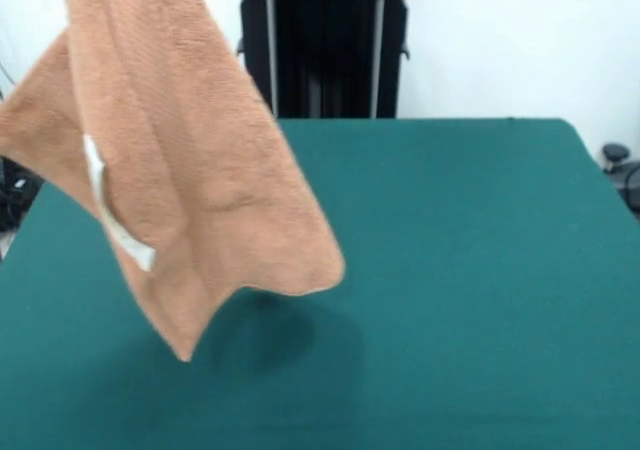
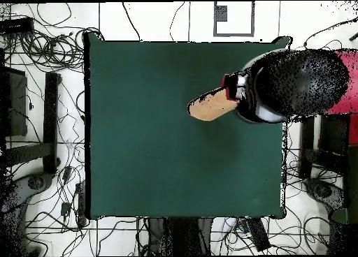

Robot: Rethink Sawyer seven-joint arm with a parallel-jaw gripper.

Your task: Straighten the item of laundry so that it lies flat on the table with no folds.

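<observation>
So the towel [image 1: 190, 160] is dangling below my gripper, clear of the table [image 1: 470, 270], with its lowest corner hanging just above the green top and the white tag [image 1: 115, 220] showing on one edge. It's bunched and draped, nowhere near flat. From overhead I can see the gripper, closed and holding the towel. I reckon I'm mid-lift; next it needs lowering and dragging out flat.

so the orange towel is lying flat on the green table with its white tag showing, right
Not flat on the table: the front view shows the towel hanging in the air above the green table, casting a shadow beneath it. The white tag does show.
</observation>
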